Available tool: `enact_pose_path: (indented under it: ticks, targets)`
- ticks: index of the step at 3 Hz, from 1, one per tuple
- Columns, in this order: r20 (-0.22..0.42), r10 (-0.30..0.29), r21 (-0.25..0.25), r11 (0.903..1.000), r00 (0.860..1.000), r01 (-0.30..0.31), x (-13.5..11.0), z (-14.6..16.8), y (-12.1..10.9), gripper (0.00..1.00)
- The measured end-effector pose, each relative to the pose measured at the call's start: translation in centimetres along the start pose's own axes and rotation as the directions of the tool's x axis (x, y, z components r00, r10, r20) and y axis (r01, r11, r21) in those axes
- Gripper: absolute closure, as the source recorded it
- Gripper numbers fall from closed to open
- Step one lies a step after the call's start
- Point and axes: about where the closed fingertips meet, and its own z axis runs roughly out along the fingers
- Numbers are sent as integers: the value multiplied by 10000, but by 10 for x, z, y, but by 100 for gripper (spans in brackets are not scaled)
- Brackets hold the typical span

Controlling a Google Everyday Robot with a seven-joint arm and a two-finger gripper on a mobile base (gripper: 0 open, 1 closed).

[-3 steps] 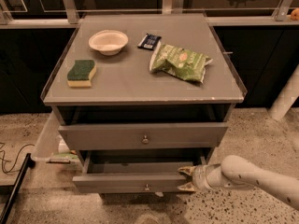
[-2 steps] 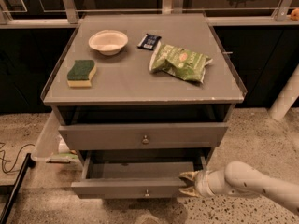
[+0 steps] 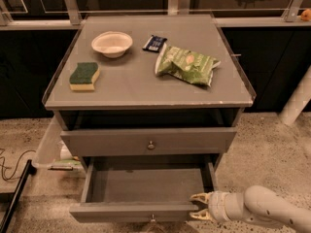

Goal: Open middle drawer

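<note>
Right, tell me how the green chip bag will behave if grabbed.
The chip bag looks puffy and crinkled, so it likely deforms and weighs little. Its smooth film may slip. The gripper is at the open middle drawer's front edge.

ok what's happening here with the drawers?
The robot's gripper is at the right end of the middle drawer, low in the camera view. Its fingers appear to pinch the front panel. That drawer is pulled well out, and the drawer above is shut. On the cabinet top sit a bowl, sponge, chip bag and small dark packet.
</note>
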Motion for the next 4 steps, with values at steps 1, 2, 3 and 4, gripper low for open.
enact_pose_path:
  ticks: [1, 2, 3, 4]
  targets:
    - [0, 0, 0, 10000, 10000, 0, 0, 0, 0, 81]
    - [-1, 3, -2, 10000, 10000, -3, 0, 0, 0, 58]
    - [-15, 43, -19, 10000, 10000, -43, 2, 1, 1, 35]
    - [-119, 620, -121, 9980, 9980, -621, 23, 8, 10, 11]
